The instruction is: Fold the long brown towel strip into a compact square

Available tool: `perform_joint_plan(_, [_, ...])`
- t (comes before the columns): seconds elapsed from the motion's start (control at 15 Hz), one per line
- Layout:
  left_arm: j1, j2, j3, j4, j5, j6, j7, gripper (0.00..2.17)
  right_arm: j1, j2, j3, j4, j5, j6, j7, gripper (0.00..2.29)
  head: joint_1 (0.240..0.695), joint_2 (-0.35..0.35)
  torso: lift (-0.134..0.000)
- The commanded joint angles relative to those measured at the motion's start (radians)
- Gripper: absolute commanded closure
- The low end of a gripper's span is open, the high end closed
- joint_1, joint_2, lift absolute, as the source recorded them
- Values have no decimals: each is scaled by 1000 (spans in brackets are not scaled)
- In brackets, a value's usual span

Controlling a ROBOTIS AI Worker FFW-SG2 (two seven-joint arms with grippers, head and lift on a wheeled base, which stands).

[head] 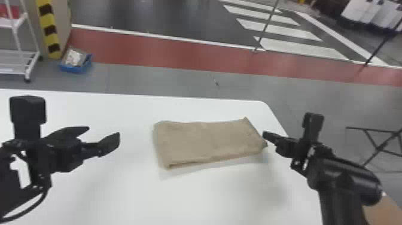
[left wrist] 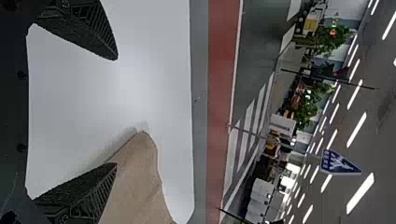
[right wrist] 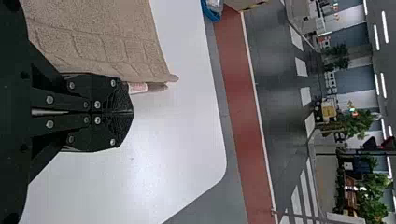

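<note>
Towel (head: 209,140) was flanked by wide left gripper (head: 104,132) and narrowed, empty right gripper (right wrist: 132,112).
Soft, light handling was expected; all layers were best pinched together at the end facing the right gripper.

- The towel (head: 206,140) lies on the table (head: 119,185), near to its far right corner.
- At the left of the towel there is the left gripper (head: 104,131), apart from it.
- The right gripper (head: 264,134) is just beside the right end of the towel.
- Behind the table, at the left, a bin (head: 71,69) stands on the floor, between the rack (head: 12,71) and the crossing (head: 278,31), which lies farther behind, at the right.
</note>
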State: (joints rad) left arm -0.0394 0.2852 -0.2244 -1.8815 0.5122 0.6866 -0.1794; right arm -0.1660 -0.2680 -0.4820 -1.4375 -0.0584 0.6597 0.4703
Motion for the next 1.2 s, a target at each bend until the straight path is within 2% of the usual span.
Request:
perform_joint_plan(0.0, [1,5,5,-4,6,0,-2,70,-29,-2,9,51,22,-4,1,2013,695,-350,-124])
perform_joint_plan(0.27, [-1,9,7,-2,9,-6,0,70,-40,-5,59,69,28,-1,27,2013,695,-350,-124])
perform_joint_plan(0.53, [-1,12,20,-4,11,-6,0,70,-40,20,111,58,12,21,39,2013,695,-350,-124])
perform_joint_plan(0.73, [-1,15,28,-4,17,-9,0,70,-36,49,125,39,0,36,44,2013,695,-323,-124])
perform_joint_plan(1.13, [-4,15,28,-4,19,-18,0,70,8,113,152,-132,-34,165,44,2013,695,-268,-124])
